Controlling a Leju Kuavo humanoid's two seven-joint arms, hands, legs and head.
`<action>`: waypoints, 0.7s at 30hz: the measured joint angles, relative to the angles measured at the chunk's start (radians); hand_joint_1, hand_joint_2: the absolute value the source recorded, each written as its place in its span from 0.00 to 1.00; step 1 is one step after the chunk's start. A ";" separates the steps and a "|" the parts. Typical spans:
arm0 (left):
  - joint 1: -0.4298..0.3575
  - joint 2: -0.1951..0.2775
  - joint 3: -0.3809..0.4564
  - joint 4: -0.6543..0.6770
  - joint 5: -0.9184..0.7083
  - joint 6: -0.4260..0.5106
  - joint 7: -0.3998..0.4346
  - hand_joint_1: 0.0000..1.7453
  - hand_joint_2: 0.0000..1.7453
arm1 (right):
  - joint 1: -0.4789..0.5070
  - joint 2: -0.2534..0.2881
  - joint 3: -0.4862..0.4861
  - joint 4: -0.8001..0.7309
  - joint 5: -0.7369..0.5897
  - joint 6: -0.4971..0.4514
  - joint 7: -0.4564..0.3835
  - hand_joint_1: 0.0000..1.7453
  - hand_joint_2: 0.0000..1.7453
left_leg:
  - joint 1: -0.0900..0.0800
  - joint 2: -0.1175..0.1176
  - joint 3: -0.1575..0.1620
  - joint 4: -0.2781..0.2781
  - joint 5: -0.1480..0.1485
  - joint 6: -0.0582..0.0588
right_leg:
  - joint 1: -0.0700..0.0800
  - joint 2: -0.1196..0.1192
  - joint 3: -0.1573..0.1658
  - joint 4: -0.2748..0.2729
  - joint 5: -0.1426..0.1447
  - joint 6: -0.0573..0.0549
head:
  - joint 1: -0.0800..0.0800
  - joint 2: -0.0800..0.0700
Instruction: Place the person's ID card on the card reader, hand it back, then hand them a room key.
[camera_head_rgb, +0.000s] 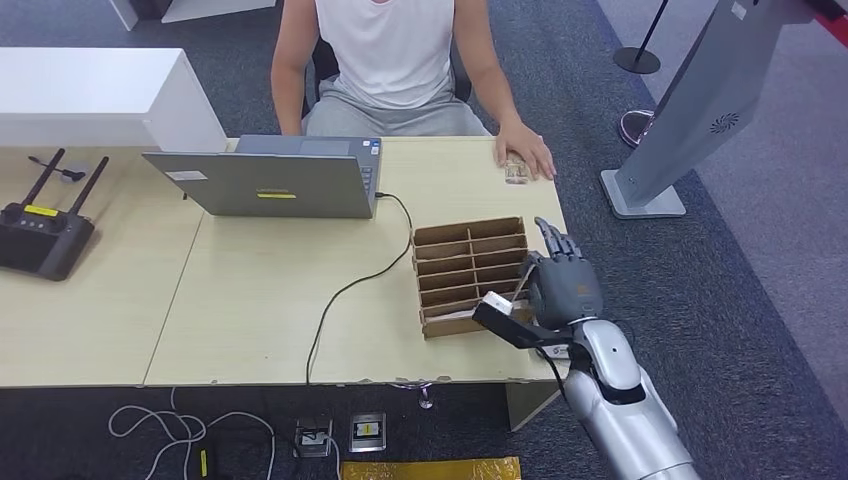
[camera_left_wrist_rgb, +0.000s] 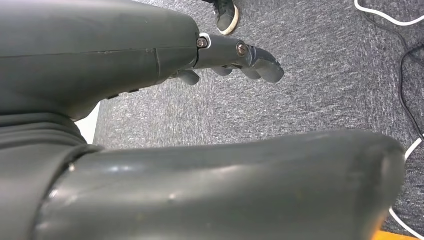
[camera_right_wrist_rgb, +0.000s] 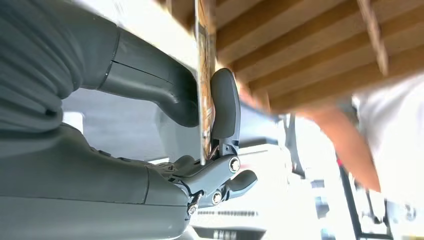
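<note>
My right hand (camera_head_rgb: 562, 285) is at the near right corner of a slotted cardboard box (camera_head_rgb: 468, 272) on the table. In the right wrist view it pinches a thin card (camera_right_wrist_rgb: 204, 75), seen edge-on, between thumb and a finger (camera_right_wrist_rgb: 225, 100), just beside the box's brown dividers (camera_right_wrist_rgb: 300, 45). A white corner of the wrist camera mount shows by the thumb. Across the table sits a person whose hand (camera_head_rgb: 527, 148) rests on a small card (camera_head_rgb: 515, 173) at the far right edge. My left hand (camera_left_wrist_rgb: 240, 55) hangs over grey carpet, fingers apart, holding nothing.
An open grey laptop (camera_head_rgb: 270, 180) stands mid-table, its black cable (camera_head_rgb: 340, 300) running off the front edge. A black device with two antennas (camera_head_rgb: 40, 235) sits at the far left of the table (camera_head_rgb: 250, 330). A grey kiosk stand (camera_head_rgb: 700, 110) rises to the right.
</note>
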 joint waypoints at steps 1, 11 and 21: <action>0.000 0.000 0.000 0.000 -0.002 0.000 0.000 0.00 0.00 | -0.018 0.000 -0.007 -0.001 0.004 -0.001 -0.003 1.00 1.00 | 0.000 0.000 0.000 0.000 0.000 0.000 | 0.000 0.000 0.000 0.000 0.000 0.000 | 0.000 0.000; -0.008 0.000 0.000 0.000 -0.022 0.000 0.000 0.00 0.00 | -0.225 0.000 -0.090 -0.051 0.027 0.036 -0.041 1.00 1.00 | 0.000 0.000 0.001 0.000 0.000 0.000 | 0.000 0.000 0.000 0.000 0.000 0.000 | 0.000 0.000; -0.023 -0.004 -0.001 0.000 -0.031 -0.004 0.004 0.00 0.00 | -0.451 0.038 -0.097 0.058 0.030 -0.024 -0.100 1.00 1.00 | 0.000 0.000 -0.001 0.000 0.000 0.000 | 0.000 0.000 0.000 0.001 0.000 0.000 | 0.000 0.000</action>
